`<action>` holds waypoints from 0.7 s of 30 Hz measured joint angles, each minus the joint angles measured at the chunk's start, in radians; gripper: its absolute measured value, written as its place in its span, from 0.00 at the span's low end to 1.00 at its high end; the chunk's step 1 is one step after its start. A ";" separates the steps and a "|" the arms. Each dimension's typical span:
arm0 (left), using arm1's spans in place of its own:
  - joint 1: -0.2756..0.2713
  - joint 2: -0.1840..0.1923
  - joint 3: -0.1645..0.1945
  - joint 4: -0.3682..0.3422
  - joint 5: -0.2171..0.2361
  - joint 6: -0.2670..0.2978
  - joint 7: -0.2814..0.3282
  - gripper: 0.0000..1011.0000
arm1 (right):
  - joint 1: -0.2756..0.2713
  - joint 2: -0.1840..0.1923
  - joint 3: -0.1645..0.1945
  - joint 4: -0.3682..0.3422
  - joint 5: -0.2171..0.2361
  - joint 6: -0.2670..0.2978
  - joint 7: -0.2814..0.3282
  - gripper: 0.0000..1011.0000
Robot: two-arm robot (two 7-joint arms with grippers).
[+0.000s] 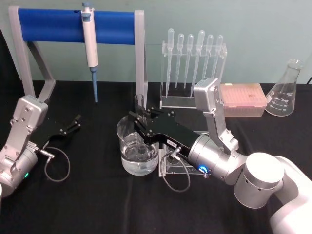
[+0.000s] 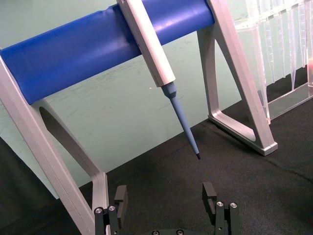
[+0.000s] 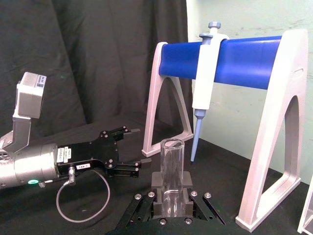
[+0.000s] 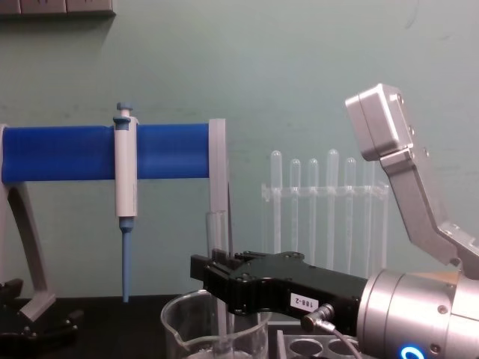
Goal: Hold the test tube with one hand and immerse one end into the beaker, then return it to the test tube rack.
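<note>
Glass test tube (image 1: pixel 140 105) stands mid-frame, lower end in the beaker (image 1: pixel 126 144), our right end effector (image 1: pixel 140 123) clamped on it; we should lift straight up. At frame left, our left end effector (image 1: pixel 73 122) rests, fingers apart.

Clear test tube (image 1: pixel 140 104) upright, lower end in glass beaker (image 1: pixel 126 146)

Far left, we see a blue-barred stand (image 1: pixel 48 27) with a micropipette (image 1: pixel 89 44) hanging from it. To its right stand a clear rack (image 1: pixel 175 101) of plastic pipettes (image 1: pixel 200 44), a pink tip box (image 1: pixel 241 100) and, far right, a conical flask (image 1: pixel 285 95).
</note>
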 joint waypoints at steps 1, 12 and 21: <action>0.000 0.000 0.000 0.000 0.000 0.000 0.000 0.99 | 0.000 0.000 0.000 0.000 0.000 0.000 0.000 0.22; 0.000 0.000 0.000 0.000 0.000 0.000 0.000 0.99 | 0.000 0.000 0.000 0.000 0.000 0.000 0.000 0.22; 0.000 0.000 0.000 0.000 0.000 0.000 0.000 0.99 | 0.000 0.000 0.000 0.000 0.000 0.000 0.000 0.22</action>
